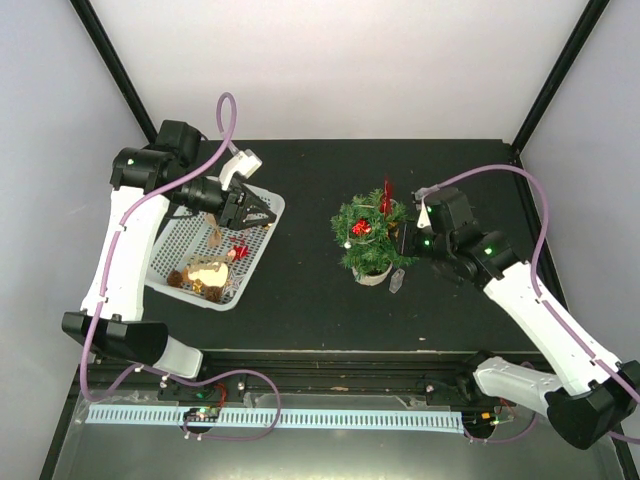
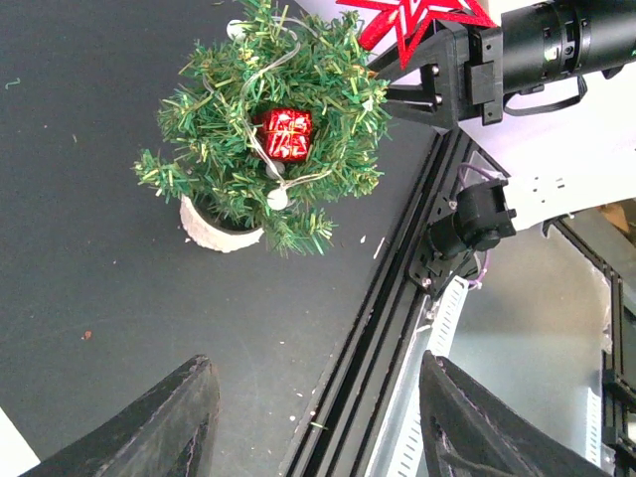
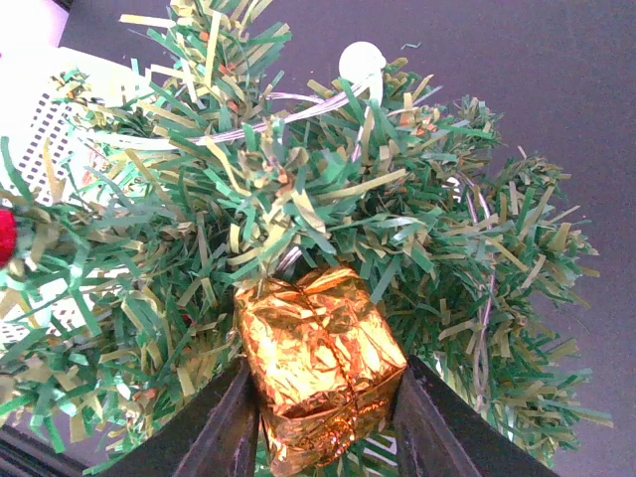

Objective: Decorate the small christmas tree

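The small christmas tree (image 1: 370,232) was stood upright at mid-table, tip upward, touched on its right by the right gripper (image 3: 320,402), in which a gold ornament (image 3: 316,353) was pinched, while the left gripper (image 1: 255,212) was held spread above the basket (image 1: 170,250).

1. Top view: bright, even, diffuse light from above; only soft, faint shadows on the black table (image 1: 300,310).
2. Pale walls (image 1: 330,60) beyond the far edge close to washed out.
3. Left wrist view: sharp on the small christmas tree (image 2: 263,139); white area past the near edge blown out; left gripper (image 2: 318,363) dark, slightly soft.
4. Right wrist view: purple cast over the bench surface; bright glints on the gold foil parcel (image 3: 316,343); right gripper (image 3: 323,373) underexposed; upper left overexposed.
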